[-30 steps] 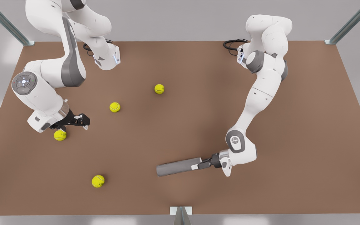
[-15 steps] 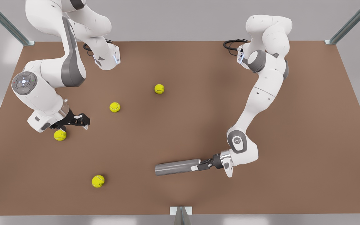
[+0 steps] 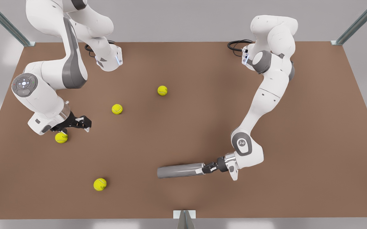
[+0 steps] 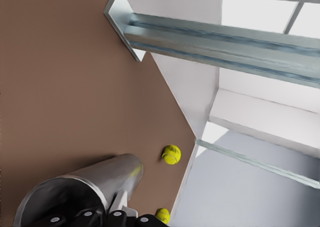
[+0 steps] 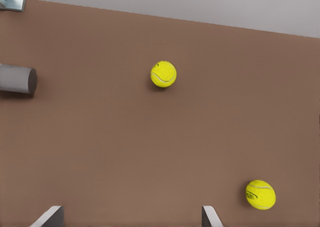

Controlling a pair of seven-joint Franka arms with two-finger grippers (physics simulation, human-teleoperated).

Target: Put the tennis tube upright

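Far left of the front view: right gripper (image 3: 86, 124) hanging low over the table (image 3: 298, 143), just above and beside one tennis ball (image 3: 61, 137). Fingers (image 5: 50, 216) apart in the right wrist view, nothing between them. Elbow folded high, forearm sloping down toward the frame's centre. Waiting, by the look of it.

Centre-left: three more balls scattered, at (image 3: 117, 109), (image 3: 162, 90) and (image 3: 100, 184), all well apart from the work.

Lower centre: the tennis tube (image 3: 178, 170) lying nearly flat on the table, long axis running left to right, far end pointing at the frame's left.

Right of that: left gripper (image 3: 202, 169) clamped on the tube's right end. Left wrist view looks along the tube's silvery wall (image 4: 100, 179) from the gripped end, one finger pressed against the outside near the rim. Arm stretched down from the upper right, wrist bent almost level with the table.

Step in hand, as judged: grasp made, tilt-up not yet begun. Next move calls for raising and rotating the wrist so the free end pivots down as a base, then releasing only once vertical. Risk of the free end sliding.
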